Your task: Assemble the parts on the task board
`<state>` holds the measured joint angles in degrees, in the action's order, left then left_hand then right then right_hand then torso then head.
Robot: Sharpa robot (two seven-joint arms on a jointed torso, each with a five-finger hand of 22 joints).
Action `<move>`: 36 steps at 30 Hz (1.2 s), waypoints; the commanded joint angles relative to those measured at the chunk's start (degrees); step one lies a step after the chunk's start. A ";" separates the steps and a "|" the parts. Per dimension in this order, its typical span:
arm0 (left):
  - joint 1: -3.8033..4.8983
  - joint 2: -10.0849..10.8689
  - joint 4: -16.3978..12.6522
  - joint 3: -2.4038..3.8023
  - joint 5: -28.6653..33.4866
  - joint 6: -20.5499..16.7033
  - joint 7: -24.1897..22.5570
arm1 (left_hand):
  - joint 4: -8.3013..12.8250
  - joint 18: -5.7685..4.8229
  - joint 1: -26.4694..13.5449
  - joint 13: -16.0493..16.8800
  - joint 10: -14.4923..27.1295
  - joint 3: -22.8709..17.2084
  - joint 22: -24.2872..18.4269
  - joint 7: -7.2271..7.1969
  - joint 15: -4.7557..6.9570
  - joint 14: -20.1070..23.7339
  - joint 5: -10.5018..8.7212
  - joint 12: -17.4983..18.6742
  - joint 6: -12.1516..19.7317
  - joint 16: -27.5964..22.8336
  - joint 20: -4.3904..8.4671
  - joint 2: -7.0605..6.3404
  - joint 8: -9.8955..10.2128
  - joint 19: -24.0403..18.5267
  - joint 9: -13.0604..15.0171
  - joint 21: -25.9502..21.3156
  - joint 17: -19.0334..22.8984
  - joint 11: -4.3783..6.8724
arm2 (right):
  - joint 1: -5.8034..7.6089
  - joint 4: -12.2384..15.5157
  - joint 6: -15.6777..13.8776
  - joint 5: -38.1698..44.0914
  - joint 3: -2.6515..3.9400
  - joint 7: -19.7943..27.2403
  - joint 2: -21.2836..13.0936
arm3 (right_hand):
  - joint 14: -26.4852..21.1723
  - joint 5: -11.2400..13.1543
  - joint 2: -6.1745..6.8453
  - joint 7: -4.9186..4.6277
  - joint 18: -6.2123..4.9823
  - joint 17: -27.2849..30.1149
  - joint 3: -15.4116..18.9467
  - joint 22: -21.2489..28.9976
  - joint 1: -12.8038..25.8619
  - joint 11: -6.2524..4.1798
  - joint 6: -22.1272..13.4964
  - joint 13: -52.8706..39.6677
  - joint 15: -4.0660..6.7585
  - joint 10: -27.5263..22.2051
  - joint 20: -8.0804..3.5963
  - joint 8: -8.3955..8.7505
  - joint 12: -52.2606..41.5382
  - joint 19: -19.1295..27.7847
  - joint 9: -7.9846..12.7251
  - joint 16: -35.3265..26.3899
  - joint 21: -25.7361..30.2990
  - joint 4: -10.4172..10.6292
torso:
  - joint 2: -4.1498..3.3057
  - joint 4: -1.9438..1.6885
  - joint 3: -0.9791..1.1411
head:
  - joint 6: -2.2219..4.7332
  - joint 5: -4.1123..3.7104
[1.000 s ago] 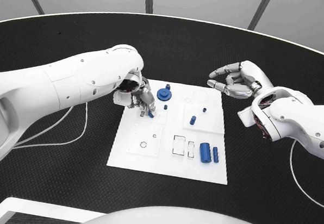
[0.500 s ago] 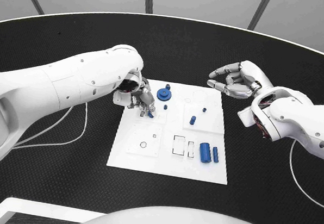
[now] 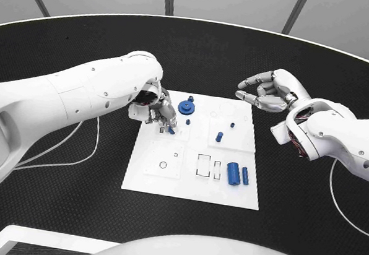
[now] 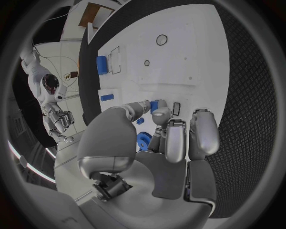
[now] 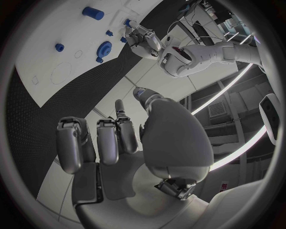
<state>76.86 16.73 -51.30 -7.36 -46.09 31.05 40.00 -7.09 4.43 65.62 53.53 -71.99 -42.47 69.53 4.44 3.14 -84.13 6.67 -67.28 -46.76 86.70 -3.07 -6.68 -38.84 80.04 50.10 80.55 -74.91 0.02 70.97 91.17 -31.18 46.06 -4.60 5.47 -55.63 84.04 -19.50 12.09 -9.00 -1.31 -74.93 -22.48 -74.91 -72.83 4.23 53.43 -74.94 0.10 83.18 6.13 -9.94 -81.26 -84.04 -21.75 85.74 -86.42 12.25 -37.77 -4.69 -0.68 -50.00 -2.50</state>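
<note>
While several blue parts already stand in the task board [image 3: 230, 198], the job looks partly done: two blue cylinders [image 3: 238, 174] lie loose near its right edge beside unfilled rectangular slots. At its upper left, the left hand [image 3: 157, 109] pinches a small blue peg [image 3: 172, 128] over the board; the right hand [image 3: 267, 92] hovers off its upper right corner, fingers curled on nothing

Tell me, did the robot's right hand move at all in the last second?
No. The right hand hovers off the task board's far right corner, fingers curled on nothing, exactly as placed before.
</note>
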 commanded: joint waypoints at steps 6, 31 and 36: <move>0.00 -0.03 0.12 0.00 0.00 -0.17 2.59 | 6.29 -0.13 -1.68 -0.07 -0.55 -5.17 0.01 -0.59 0.64 -4.10 -0.22 -0.19 -0.58 0.30 0.43 -0.63 -0.14 0.19 -0.49 -0.09 -8.50 0.36 | 0.00 0.00 -0.02 0.00 0.00 0.01 0.01 | 4.05 -0.40 -0.12 0.13 -0.39 -7.48 0.07 -7.01 0.19 -0.28 -0.42 -7.83 0.27 0.04 -0.47 -0.32 0.21 -2.07 -0.12 -0.42 0.42 0.30 | -0.02 -0.03 -0.01 | 0.00 0.01; -0.02 -0.25 0.86 -0.01 0.00 0.70 2.72 | 4.24 -0.16 -3.44 0.22 -0.75 -1.96 0.06 -1.19 1.10 -4.11 -0.49 -0.56 -1.65 0.29 0.91 -1.46 -0.01 0.31 -1.55 -0.17 -8.51 0.86 | 0.00 -0.07 -0.02 0.00 0.00 0.05 0.05 | 4.02 -0.40 -0.09 0.12 -0.42 -7.37 0.10 -6.86 0.21 -0.28 -0.45 -7.76 0.28 -0.03 -0.48 -0.33 0.29 -2.00 -0.12 -0.50 0.50 0.32 | -0.03 -0.01 -0.03 | 0.00 0.09; -0.03 -0.23 0.97 -0.01 0.00 0.78 2.74 | 3.85 -0.16 -3.75 0.33 -0.77 -1.30 0.04 -1.28 1.16 -4.12 -0.53 -0.68 -1.96 0.30 0.98 -1.73 -0.06 0.31 -1.73 -0.20 -8.53 0.92 | 0.00 -0.10 -0.02 0.00 0.00 0.06 0.08 | 4.02 -0.40 -0.09 0.12 -0.42 -7.37 0.10 -6.86 0.21 -0.28 -0.45 -7.76 0.28 -0.03 -0.48 -0.33 0.29 -2.00 -0.12 -0.50 0.50 0.32 | -0.03 -0.04 -0.03 | 0.00 0.10</move>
<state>76.83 16.49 -50.35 -7.37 -46.09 31.83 40.00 -3.30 4.42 62.35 53.83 -72.71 -44.01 69.58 3.17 3.92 -84.08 6.37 -67.67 -48.26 86.70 -2.50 -8.09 -38.61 80.20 48.45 80.55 -74.91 0.72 70.97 91.07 -31.20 46.06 -4.60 5.53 -55.55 84.03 -19.70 12.09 -9.00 -1.31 -74.92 -22.48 -74.91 -72.83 4.23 53.43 -74.92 0.10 83.18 6.13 -9.94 -81.26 -84.04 -21.81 85.50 -86.19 12.25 -37.79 -4.70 -0.70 -50.00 -2.42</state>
